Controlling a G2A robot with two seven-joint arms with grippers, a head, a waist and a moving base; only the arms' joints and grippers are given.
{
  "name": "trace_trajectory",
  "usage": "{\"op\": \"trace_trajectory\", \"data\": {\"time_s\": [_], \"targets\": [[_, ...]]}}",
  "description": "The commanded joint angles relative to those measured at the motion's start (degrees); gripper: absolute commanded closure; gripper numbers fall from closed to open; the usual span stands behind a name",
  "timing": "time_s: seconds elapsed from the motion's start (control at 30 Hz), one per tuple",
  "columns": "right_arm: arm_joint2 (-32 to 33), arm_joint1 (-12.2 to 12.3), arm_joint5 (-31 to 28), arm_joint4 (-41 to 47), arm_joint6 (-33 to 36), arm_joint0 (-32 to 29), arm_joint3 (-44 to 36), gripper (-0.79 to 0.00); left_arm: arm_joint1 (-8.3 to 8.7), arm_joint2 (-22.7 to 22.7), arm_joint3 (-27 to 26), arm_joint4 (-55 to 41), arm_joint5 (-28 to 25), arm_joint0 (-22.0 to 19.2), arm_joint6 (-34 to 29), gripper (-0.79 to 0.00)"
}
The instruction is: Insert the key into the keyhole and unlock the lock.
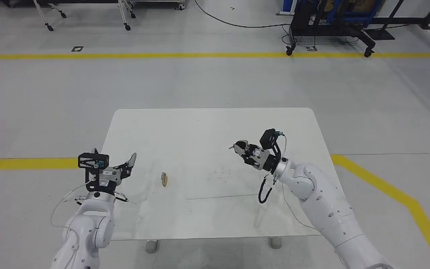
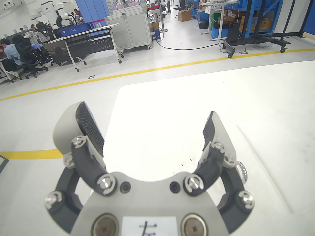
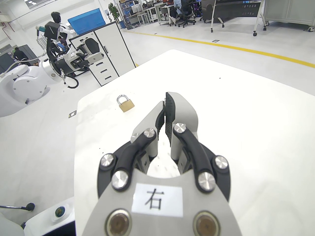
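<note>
padlock [image 1: 164, 178] lying on counter [image 1: 215, 124]; left end effector [image 2: 147, 111] hanging open, its 9 o'clock; right end effector [image 3: 165, 99] sitting closed, 2 o'clock.

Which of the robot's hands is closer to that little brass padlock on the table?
Left. The left hand hangs open at the table edge beside the padlock; the right hand, shut, is farther off across the table.

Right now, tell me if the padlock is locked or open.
Locked, it seems: on the brass padlock, both shackle legs enter the body.
</note>
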Motion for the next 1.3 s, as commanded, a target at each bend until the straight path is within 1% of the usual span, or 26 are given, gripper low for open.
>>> {"op": "trace_trajectory", "data": {"time_s": [0.0, 1.2, 1.23, 1.27], "targets": [[0.0, 0.0, 0.0, 0.0, 0.0, 0.0, 0.0, 0.000, 0.00, 0.0, 0.0, 0.0, 0.0, 0.0, 0.0, -0.785], [0.0, 0.0, 0.0, 0.0, 0.0, 0.0, 0.0, 0.000, 0.00, 0.0, 0.0, 0.0, 0.0, 0.0, 0.0, -0.785], [0.0, 0.0, 0.0, 0.0, 0.0, 0.0, 0.0, 0.000, -0.03, 0.0, -0.1, -0.6, -0.1, -0.1, 0.0, -0.785], [0.0, 0.0, 0.0, 0.0, 0.0, 0.0, 0.0, 0.000, -0.13, -0.4, -0.4, -3.4, -0.6, -0.7, 0.1, -0.785]]}}
